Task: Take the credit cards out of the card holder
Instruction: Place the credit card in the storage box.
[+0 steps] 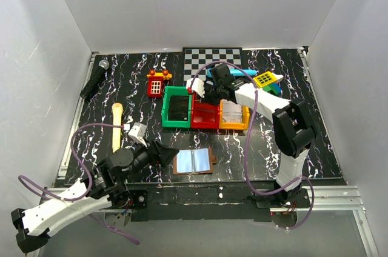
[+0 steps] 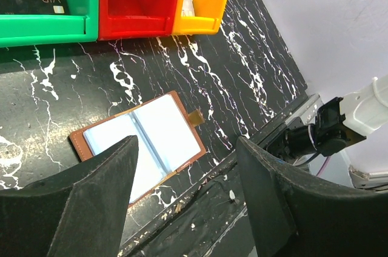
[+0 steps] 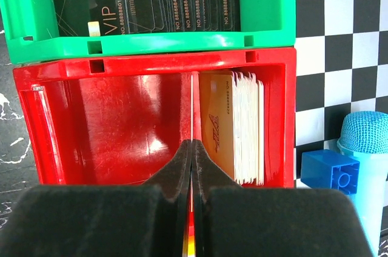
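Note:
The card holder [image 1: 194, 161] [image 2: 142, 142] lies open like a book near the table's front edge, brown rim up, pale inner panels showing no card. My left gripper [image 1: 165, 154] [image 2: 187, 142] hovers just left of it, open, with nothing between the fingers. My right gripper [image 1: 202, 90] [image 3: 192, 143] is over the red bin [image 1: 205, 116] [image 3: 109, 123], shut on a thin credit card [image 3: 192, 105] held edge-on. A stack of cards [image 3: 239, 126] stands at the bin's back wall. Black VIP cards [image 3: 151, 2] lie in the green bin [image 1: 177, 106].
A yellow bin [image 1: 234, 117] adjoins the red one. Behind are a checkerboard [image 1: 212, 60], a red toy booth [image 1: 156, 84] and a yellow block [image 1: 265, 79]. A black microphone [image 1: 95, 79] and a yellow one [image 1: 116, 125] lie left. A blue microphone [image 3: 364, 166] and a blue brick [image 3: 324, 172] sit beside the red bin.

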Robot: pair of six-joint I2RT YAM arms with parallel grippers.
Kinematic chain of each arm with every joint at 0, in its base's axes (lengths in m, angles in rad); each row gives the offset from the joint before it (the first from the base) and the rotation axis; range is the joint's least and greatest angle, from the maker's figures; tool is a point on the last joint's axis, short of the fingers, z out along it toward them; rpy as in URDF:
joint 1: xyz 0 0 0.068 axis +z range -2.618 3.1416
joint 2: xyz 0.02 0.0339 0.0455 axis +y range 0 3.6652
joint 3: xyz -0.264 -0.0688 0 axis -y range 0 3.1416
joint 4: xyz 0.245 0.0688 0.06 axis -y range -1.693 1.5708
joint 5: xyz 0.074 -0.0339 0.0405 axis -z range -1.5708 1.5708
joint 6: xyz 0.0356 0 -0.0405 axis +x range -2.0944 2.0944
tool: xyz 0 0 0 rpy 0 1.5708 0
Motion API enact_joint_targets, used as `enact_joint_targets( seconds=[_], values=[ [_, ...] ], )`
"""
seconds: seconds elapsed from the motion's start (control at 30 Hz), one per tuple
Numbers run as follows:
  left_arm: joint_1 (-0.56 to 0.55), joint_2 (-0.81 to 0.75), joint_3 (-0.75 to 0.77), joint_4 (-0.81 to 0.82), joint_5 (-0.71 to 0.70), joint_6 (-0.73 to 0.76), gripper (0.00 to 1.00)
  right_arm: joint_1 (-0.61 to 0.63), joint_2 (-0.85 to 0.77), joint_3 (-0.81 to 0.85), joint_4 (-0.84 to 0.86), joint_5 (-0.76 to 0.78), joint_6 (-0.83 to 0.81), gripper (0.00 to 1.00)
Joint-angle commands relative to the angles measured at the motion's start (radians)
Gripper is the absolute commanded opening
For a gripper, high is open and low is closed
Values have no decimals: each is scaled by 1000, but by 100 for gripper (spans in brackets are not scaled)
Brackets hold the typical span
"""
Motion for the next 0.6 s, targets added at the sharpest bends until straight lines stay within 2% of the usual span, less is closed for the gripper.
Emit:
enact_joint_targets(
  seconds=[0.0, 0.57],
  values=[
    [5, 26, -7, 36, 12, 17, 65, -5, 23, 43, 31, -27, -13, 1],
    [5, 51, -3, 40, 29, 17, 65, -5, 55, 57, 17, -18, 4, 1]
  ],
)
